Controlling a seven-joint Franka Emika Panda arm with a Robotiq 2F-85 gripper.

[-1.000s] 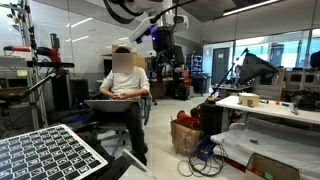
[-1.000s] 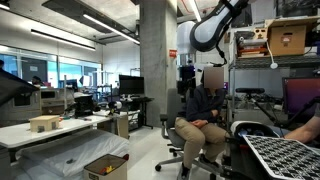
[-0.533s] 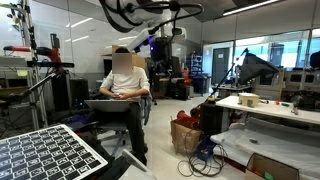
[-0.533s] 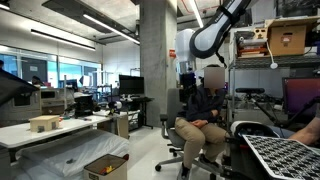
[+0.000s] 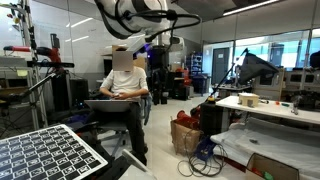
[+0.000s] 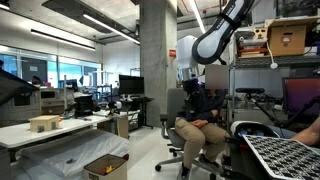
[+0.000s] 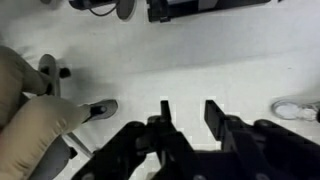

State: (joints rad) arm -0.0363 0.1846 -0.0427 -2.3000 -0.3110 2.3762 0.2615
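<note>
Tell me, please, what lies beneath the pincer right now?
Beneath the open pincer lies pale floor, with the seated person's knee and shoe to one side. The pincer's body hides the floor directly below.

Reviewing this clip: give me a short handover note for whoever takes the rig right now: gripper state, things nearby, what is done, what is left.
Gripper: open, fingers apart, nothing between them. It hangs high in the air, pointing down at the floor.
Nearest: the seated person, whose knee and shoe show at the left of the wrist view. No contact.
Checkerboard panel: in the foreground, far from the gripper.
Done: nothing grasped or touched.
Left: any approach and grasp.
</note>
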